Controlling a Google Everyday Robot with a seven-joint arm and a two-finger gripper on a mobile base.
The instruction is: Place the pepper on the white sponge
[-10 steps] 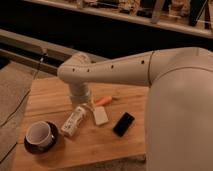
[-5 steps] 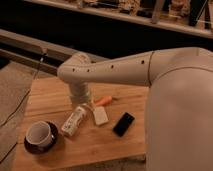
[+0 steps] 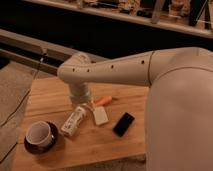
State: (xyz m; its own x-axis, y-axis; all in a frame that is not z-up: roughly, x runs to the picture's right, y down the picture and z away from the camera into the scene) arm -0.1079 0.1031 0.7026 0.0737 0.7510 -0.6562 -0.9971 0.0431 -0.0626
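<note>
The small orange-red pepper (image 3: 103, 100) lies on the wooden table (image 3: 50, 95), just right of my wrist. The off-white sponge (image 3: 100, 116) lies flat a little nearer the camera, just below the pepper. My gripper (image 3: 85, 105) points down at the table, left of the pepper and above the top end of a lying bottle. The arm's thick white wrist hides most of it. It stands open, and both pepper and sponge rest on the table apart from it.
A white labelled bottle (image 3: 74, 121) lies on its side left of the sponge. A black phone (image 3: 123, 124) lies right of the sponge. A white cup on a dark saucer (image 3: 40, 135) stands at the front left. My large white arm covers the right side.
</note>
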